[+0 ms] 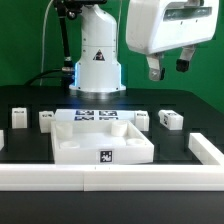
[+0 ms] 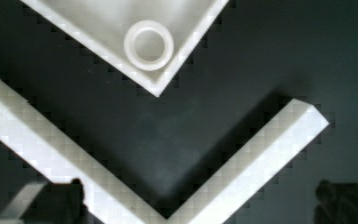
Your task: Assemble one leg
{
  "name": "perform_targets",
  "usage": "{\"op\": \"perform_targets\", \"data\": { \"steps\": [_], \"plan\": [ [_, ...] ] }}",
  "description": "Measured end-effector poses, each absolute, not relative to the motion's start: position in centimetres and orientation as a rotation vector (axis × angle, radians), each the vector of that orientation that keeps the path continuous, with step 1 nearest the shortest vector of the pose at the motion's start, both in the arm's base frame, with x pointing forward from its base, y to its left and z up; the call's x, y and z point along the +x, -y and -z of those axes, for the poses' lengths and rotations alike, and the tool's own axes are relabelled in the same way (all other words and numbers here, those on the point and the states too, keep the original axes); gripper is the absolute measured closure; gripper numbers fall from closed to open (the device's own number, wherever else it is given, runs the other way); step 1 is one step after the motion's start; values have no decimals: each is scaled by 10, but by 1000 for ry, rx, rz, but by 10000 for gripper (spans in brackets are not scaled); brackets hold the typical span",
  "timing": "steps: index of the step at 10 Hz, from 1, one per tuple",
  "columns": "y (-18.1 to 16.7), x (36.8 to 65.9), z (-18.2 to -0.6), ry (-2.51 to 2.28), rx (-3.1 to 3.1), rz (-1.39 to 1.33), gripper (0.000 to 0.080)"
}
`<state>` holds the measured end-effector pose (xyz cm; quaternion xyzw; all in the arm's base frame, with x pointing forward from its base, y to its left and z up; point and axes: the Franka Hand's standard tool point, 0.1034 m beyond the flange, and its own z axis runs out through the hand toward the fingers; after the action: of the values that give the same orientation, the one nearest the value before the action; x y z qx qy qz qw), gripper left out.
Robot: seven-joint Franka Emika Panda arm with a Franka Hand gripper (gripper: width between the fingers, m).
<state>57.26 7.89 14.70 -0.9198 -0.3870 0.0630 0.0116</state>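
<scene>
Several small white legs with tags stand in a row behind the panel: two on the exterior view's left and two on its right. The large white panel lies flat in the middle, a tag on its front face. My gripper hangs high above the right side, open and empty, touching nothing. In the wrist view its dark fingertips stand wide apart; at the top of the view is a corner of the panel with a round hole. No leg shows there.
The marker board lies behind the panel before the robot base. A white rail borders the table's front and the exterior view's right; its corner shows in the wrist view. Another small white piece sits at the left edge.
</scene>
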Motion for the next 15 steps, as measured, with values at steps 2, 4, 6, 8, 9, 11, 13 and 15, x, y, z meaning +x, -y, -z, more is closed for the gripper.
{"op": "perform_targets", "data": {
  "steps": [2, 4, 6, 8, 9, 11, 13, 15],
  "plan": [
    [-79, 573, -147, 1207, -2869, -197, 150],
    [-79, 573, -147, 1207, -2869, -197, 150],
    [-78, 572, -145, 1244, -2854, -178, 150],
    [-67, 550, -122, 1424, -2788, -60, 150],
    [-63, 541, -116, 1526, -2741, -35, 150],
    [-57, 535, -112, 1720, -2642, -75, 150],
    [-56, 533, -111, 1743, -2633, -102, 150],
    [-56, 533, -111, 1743, -2632, -103, 150]
  ]
}}
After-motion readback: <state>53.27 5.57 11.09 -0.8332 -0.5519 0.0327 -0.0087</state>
